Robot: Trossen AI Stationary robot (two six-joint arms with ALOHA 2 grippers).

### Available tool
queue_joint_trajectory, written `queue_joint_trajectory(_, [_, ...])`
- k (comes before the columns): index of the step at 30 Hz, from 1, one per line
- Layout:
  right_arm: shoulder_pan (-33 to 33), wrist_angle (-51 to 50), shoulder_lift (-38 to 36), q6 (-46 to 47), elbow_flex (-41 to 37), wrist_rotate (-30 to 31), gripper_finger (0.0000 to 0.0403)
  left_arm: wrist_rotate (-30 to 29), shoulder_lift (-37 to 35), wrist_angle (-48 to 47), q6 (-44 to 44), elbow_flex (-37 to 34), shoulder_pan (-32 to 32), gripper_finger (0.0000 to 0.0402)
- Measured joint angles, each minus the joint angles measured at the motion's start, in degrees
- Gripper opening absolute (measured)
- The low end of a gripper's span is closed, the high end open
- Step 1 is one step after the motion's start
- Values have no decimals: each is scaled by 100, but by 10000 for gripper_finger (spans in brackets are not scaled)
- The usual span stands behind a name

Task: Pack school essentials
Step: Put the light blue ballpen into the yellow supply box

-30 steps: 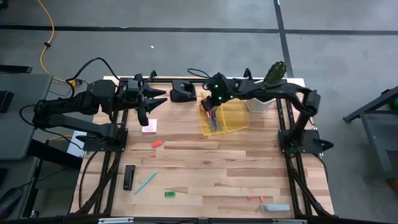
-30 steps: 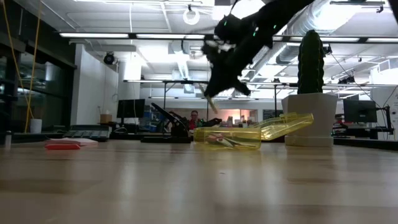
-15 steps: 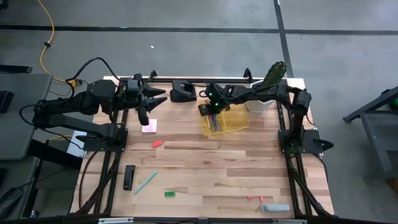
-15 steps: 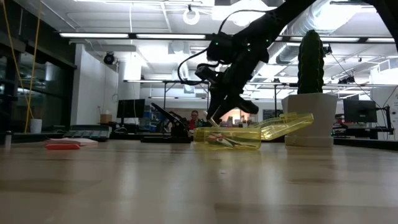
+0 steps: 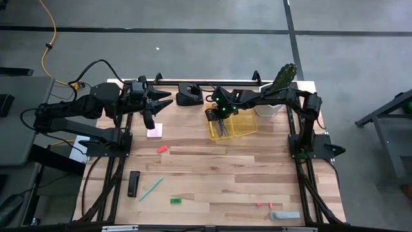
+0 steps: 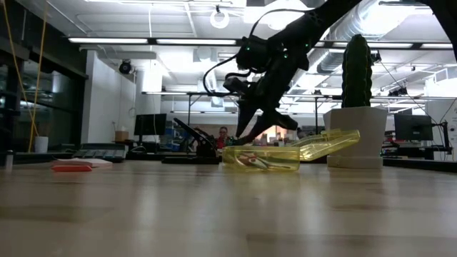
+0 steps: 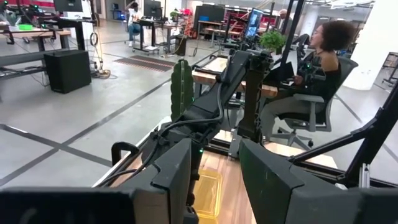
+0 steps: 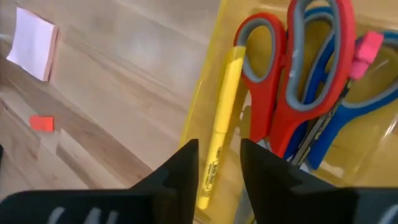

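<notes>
The right gripper (image 5: 215, 115) hangs over the far left corner of the clear yellow case (image 5: 239, 128), its jaws parted by a narrow gap and holding nothing; seen past its fingers (image 8: 177, 168), a yellow marker (image 8: 219, 127) lies along the case's left wall, free of the jaws; beside it lie the red-handled scissors (image 8: 273, 93) and the blue-handled scissors (image 8: 339, 93), their handles overlapping, with a pink bit (image 8: 367, 45) resting against the blue handle; in the low view this gripper (image 6: 258, 121) sits just above the case (image 6: 260, 157), whose lid leans open toward a white pot holding a cactus (image 6: 357, 71); the left gripper (image 5: 156, 105) waits at the far left of the tabletop (image 5: 219, 174), above and just beyond the pale pink square pad (image 5: 154, 131), its jaws standing apart with nothing between them; outside the case, a red eraser (image 5: 162, 149) lies near the pad; nearer the front edge lie a flat black bar (image 5: 133, 183), a teal pencil (image 5: 151, 188) just right of it, a tiny green eraser (image 5: 175, 200), and at the near right some small pink and red bits (image 5: 265, 204) beside a grey block (image 5: 284, 216); a person (image 7: 311, 68) sits in a chair beyond the table.
</notes>
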Motion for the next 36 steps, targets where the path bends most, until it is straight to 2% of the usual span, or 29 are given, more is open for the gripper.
queue_joint_trajectory(3, [-95, -116, -73, -480, 29, -116, 135, 1, 0, -16, -2, 0, 0, 126])
queue_joint_trajectory(6, [-178, -225, -511, -919, 78, -107, 152, 2, 1, -26, -2, 0, 1, 126])
queue_joint_trajectory(11, [47, -368, -1666, -1792, 42, 447, 164, 2, 1, -28, -2, 0, 1, 126])
queue_joint_trajectory(14, [387, -138, -2486, -1940, -323, 873, 165, 2, 0, -36, -5, 0, 0, 126])
queue_joint_trajectory(17, [830, 548, -3230, -1945, -1057, 1249, 165, 2, 0, -46, -19, 0, 2, 126])
queue_joint_trajectory(21, [1323, 2364, -4055, -2093, -2168, 1305, 165, 2, 0, -44, -64, 0, 2, 126])
queue_joint_trajectory(24, [1553, 3715, -4443, -2807, -2820, 1394, 165, 2, 0, -44, -107, 0, 0, 126])
queue_joint_trajectory(27, [1659, 4590, -4666, -3864, -3261, 1421, 165, 2, 0, -44, -107, 0, 0, 126])
queue_joint_trajectory(29, [1689, 4891, -4768, -4191, -3386, 1434, 165, 2, 0, -44, -107, 0, 1, 126])
queue_joint_trajectory(36, [1687, 4931, -4819, -4148, -3397, 1435, 165, 4, 0, -37, -109, 0, 1, 126])
